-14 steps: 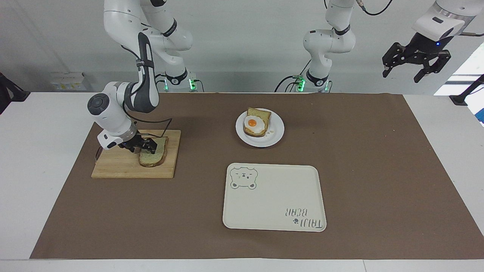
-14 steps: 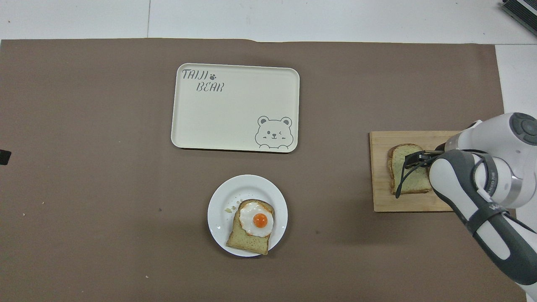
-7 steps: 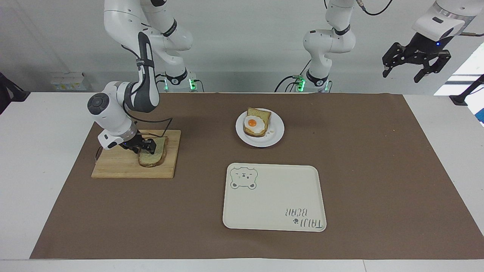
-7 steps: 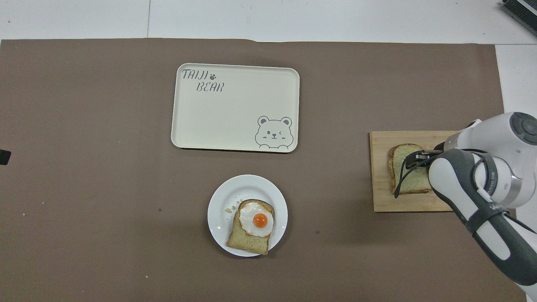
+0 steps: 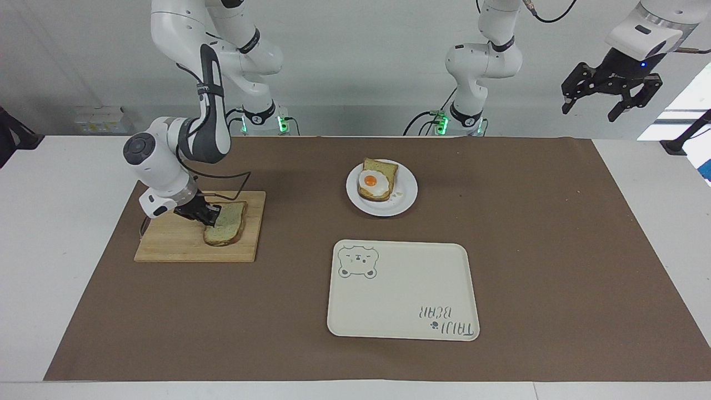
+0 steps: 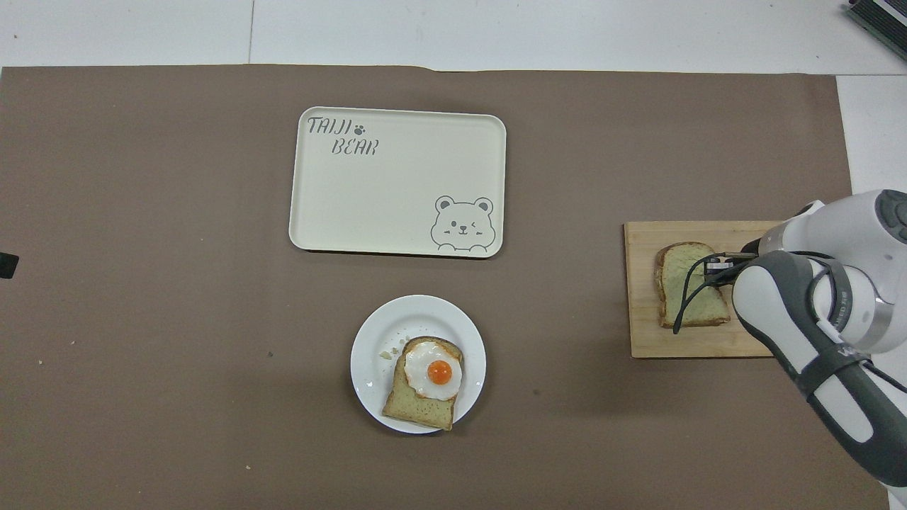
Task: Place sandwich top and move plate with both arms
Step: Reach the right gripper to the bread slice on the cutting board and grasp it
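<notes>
— Wooden board (image 5: 183, 244) at the right arm's end of the table: what lay on it?

— The sandwich top (image 5: 226, 228), a pale slice with a tan crust. Its edge toward the arm looked tipped up a little, the rest resting on the board.

— And the right gripper (image 5: 208, 216)?

— It was down at that raised edge, its fingers closed on the sandwich top. From overhead the arm's wrist hid most of the gripper (image 6: 716, 268), and only the slice (image 6: 691, 294) showed clearly.

— Where was the plate (image 5: 408, 194)?

— It sat near the middle of the brown mat (image 5: 555, 250), well apart from the board, toward the robots. It held a slice of bread (image 5: 386, 169) with a fried egg (image 5: 373, 182) on it, and a few crumbs beside that.

— Anything else on the mat?

— The tray (image 5: 402, 291), cream with a bear drawing, lay just farther from the robots than the plate, apart from it.

— What of the left gripper (image 5: 611, 103)?

— It waited high up, off the left arm's end of the mat, jaws spread wide and holding nothing.
</notes>
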Controlling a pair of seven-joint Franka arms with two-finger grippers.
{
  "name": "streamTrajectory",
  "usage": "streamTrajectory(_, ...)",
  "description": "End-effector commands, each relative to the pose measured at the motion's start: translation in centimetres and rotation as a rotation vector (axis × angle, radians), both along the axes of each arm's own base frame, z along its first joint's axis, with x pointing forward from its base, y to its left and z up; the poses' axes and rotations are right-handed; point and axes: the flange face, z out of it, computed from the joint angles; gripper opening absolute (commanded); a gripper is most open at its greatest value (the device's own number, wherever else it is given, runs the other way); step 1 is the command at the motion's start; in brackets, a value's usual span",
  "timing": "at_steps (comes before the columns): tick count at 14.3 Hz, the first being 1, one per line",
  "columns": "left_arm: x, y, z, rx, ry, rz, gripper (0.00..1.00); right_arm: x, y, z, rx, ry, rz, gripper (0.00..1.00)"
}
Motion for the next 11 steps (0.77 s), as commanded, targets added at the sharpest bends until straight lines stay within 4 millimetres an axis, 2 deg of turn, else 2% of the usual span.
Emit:
streamTrajectory(1, -0.4, 0.2, 0.4, 0.001, 0.007, -0.004, 1.0, -0.4, -0.1, -1.0, 0.016, 0.005, 0.015, 0.0)
streamTrajectory(5, -0.4, 0.2, 0.4, 0.001, 0.005, -0.004, 1.0, -0.3, 0.0, -0.8, 0.018, 0.017, 0.024, 0.0)
streamTrajectory(6, -0.5, 0.2, 0.4, 0.001, 0.005, -0.004, 1.0, 0.1, -0.1, 0.1, 0.02, 0.013, 0.03, 0.0)
streamTrajectory(10, -0.4, 0.2, 0.4, 0.001, 0.005, -0.003, 1.0, 2.8, -0.2, 7.1, 0.031, 0.002, 0.061, 0.0)
streamTrajectory(11, -0.4, 0.2, 0.4, 0.001, 0.005, -0.003, 1.0, 3.6, 0.0, 9.7, 0.029, -0.024, 0.078, 0.0)
